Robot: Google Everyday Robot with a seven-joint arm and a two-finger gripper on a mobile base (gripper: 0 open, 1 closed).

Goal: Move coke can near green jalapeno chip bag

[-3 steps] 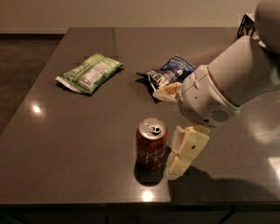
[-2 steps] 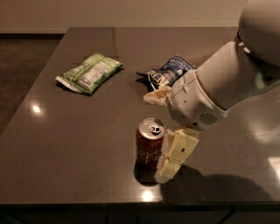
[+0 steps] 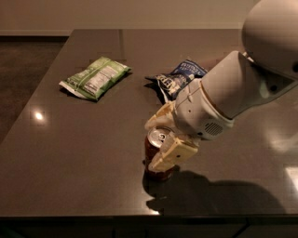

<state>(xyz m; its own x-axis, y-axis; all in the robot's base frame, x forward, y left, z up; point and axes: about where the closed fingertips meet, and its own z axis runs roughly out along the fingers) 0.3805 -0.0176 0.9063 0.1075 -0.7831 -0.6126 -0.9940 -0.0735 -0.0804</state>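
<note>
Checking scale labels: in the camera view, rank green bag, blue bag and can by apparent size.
1. Green bag.
2. Blue bag, partly behind the arm, so unsure against the green.
3. Can, smallest though nearest; pincer at it.

Place: indoor room, office or lab type; cannot tell which.
Surface: dark polished table (image 3: 70, 153), light glint at 9 o'clock.
Floor: dark carpet (image 3: 23, 69), 10 o'clock.
Wall: plain pale wall (image 3: 139, 14), 12 o'clock.
Goods: green jalapeno chip bag (image 3: 95, 77), blue chip bag (image 3: 179, 79), coke can (image 3: 159, 136).
Equipment: robot gripper (image 3: 152, 145) at the can, 6 o'clock.
</note>
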